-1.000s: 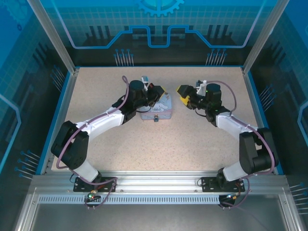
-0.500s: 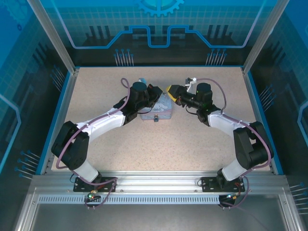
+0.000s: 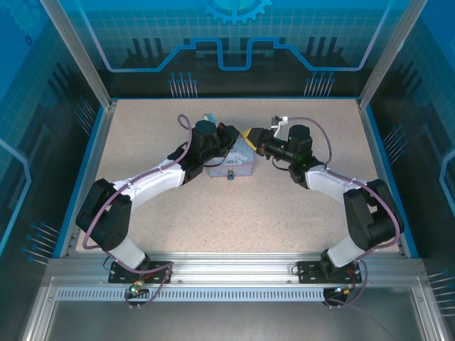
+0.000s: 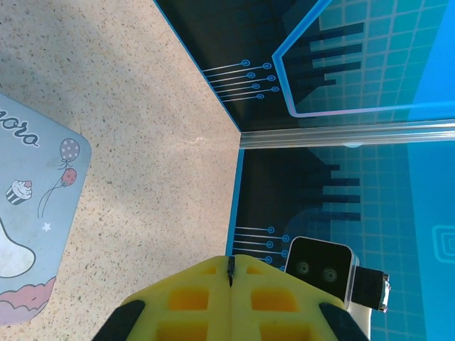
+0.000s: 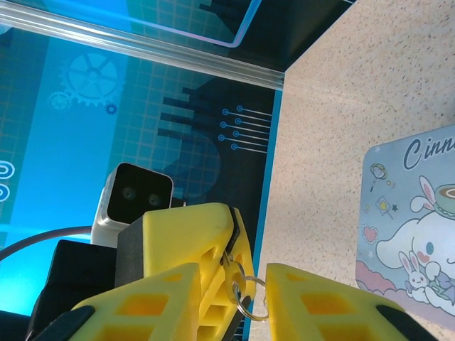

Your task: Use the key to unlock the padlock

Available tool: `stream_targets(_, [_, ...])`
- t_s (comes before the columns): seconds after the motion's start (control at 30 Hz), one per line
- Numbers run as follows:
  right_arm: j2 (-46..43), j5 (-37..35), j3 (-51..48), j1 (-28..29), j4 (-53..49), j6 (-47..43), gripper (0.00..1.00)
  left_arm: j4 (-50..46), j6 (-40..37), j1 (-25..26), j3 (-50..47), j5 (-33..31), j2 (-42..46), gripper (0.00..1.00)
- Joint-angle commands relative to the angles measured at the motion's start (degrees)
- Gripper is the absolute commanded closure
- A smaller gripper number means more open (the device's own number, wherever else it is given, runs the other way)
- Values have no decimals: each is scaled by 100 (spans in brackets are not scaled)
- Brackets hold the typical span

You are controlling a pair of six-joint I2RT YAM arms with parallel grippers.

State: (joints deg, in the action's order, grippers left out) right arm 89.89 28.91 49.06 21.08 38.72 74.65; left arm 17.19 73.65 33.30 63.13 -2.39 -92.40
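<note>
I see the key (image 4: 229,270) as a thin dark sliver pinched between my left fingers (image 4: 192,302), pressed tight together over the far right corner of the pale blue tin (image 3: 238,167). Its ring (image 5: 249,298) hangs in the narrow gap of my partly open right fingers (image 5: 320,302); whether they touch it I cannot tell. The small padlock (image 3: 231,175) hangs on the clasp at the tin's near edge.

One key (image 4: 229,269), one tin (image 3: 239,165), two arms (image 3: 153,177) (image 3: 334,186)
</note>
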Motion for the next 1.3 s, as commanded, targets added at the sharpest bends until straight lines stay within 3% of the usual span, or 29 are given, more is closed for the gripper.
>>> stream_targets(0.0, [80,43,-2,89,276,46,71,238,47,58,41,-156,95,100])
stream_targets(0.4, [164,119,90,107,355,61,83,274,8,90,50,-182,58,100])
stream_targets(0.6, [195,126,104,107,313,63,100,260,3,138,26,-218,64,100])
stream_targets(0.77, [179,150,102,60,259,56,100,258,-64,140,-3,-208,86,100])
stream_targets(0.8, [160,159,98,46,244,40,100,254,-134,135,4,-192,106,94])
stream_targets(0.93, [95,233,97,-49,60,-28,100,38,-532,58,34,-115,272,54])
stream_targets(1.0, [60,298,65,-94,-16,-69,100,-495,-787,-18,200,-40,357,43])
stream_targets(1.13, [-31,428,59,-156,-239,-201,100,-1450,-1395,-275,670,567,280,39])
stream_targets(1.27, [-94,623,76,-221,-374,-290,100,-1697,-1757,-543,866,1347,122,40])
